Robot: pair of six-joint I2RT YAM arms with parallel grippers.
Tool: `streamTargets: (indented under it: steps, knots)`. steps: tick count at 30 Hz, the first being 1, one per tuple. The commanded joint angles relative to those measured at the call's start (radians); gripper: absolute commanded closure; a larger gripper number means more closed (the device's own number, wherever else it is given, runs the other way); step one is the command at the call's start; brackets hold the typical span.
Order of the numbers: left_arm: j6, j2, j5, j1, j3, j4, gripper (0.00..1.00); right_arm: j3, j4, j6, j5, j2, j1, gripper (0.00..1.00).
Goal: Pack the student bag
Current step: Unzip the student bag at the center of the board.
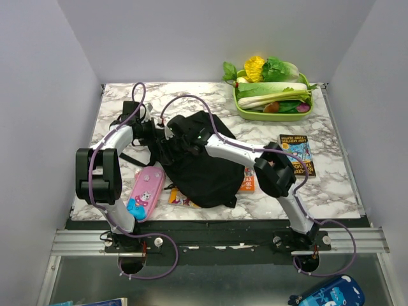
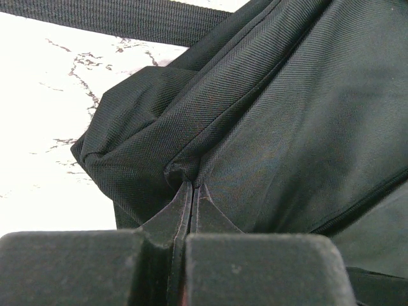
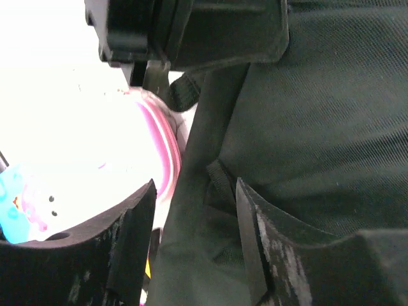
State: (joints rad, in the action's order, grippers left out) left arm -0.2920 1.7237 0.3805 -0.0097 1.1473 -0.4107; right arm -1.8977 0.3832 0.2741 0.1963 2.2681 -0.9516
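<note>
Student bag (image 1: 204,169), black and soft, lies slumped at the middle of the marble surface (image 1: 331,185), as I see it from the top camera. My left claw (image 2: 191,191) is at the bag's far left corner. Its fingers are pressed together on a pinched fold of the black fabric, beside a seam. My right claw (image 3: 194,188) reaches in over the far part of the bag from the right. Its fingers stand apart, with a black edge of the bag running between them, and I cannot tell whether either finger touches it. A pink pencil case (image 1: 146,192) lies just beside the bag's near left side. An orange book (image 1: 248,180) shows from under the bag's right edge. A dark-covered book (image 1: 297,155) lies to the right of the bag, apart from it. A green tray (image 1: 255,116) of vegetables sits beyond the bag, toward the far right.
</note>
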Motion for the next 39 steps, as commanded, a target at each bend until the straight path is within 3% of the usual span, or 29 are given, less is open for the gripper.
streamTargets:
  steps: [1,3,8,9,11,12,14,16,20,31,36,39]
  knots:
    - [0.013,-0.039,0.012,-0.015,0.038,-0.040,1.00,0.110,-0.050,0.008,-0.050,-0.145,0.048,0.35]
    - [0.019,-0.047,-0.009,-0.013,0.045,-0.050,0.99,0.204,-0.081,0.022,-0.055,-0.194,0.086,0.34]
    - [0.039,-0.067,-0.077,-0.013,0.066,-0.077,0.84,0.296,-0.099,0.046,-0.127,-0.280,0.134,0.34]
    - [0.045,-0.075,-0.090,-0.012,0.072,-0.086,0.72,0.314,-0.084,0.056,-0.152,-0.286,0.143,0.34]
    - [0.063,-0.091,-0.133,-0.007,0.092,-0.099,0.61,0.333,-0.066,0.077,-0.190,-0.295,0.154,0.35]
    - [0.066,-0.110,-0.140,-0.006,0.100,-0.099,0.47,0.348,-0.047,0.082,-0.219,-0.295,0.158,0.36]
    - [0.073,-0.119,-0.128,-0.004,0.138,-0.124,0.40,0.368,-0.040,0.102,-0.259,-0.295,0.162,0.39]
    - [0.064,-0.124,-0.101,-0.006,0.166,-0.143,0.38,0.397,-0.021,0.123,-0.265,-0.292,0.165,0.47]
    - [0.079,-0.105,-0.089,-0.068,0.221,-0.143,0.37,0.528,-0.075,0.135,-0.251,-0.358,0.165,0.52]
    - [0.198,0.089,-0.162,-0.352,0.262,-0.054,0.39,0.678,-0.193,0.125,-0.250,-0.420,0.165,0.68]
    - [0.244,0.111,-0.215,-0.378,0.198,-0.034,0.42,0.744,-0.239,0.129,-0.245,-0.462,0.171,0.72]
    - [0.270,0.094,-0.218,-0.381,0.157,-0.014,0.43,0.792,-0.288,0.128,-0.201,-0.496,0.180,0.69]
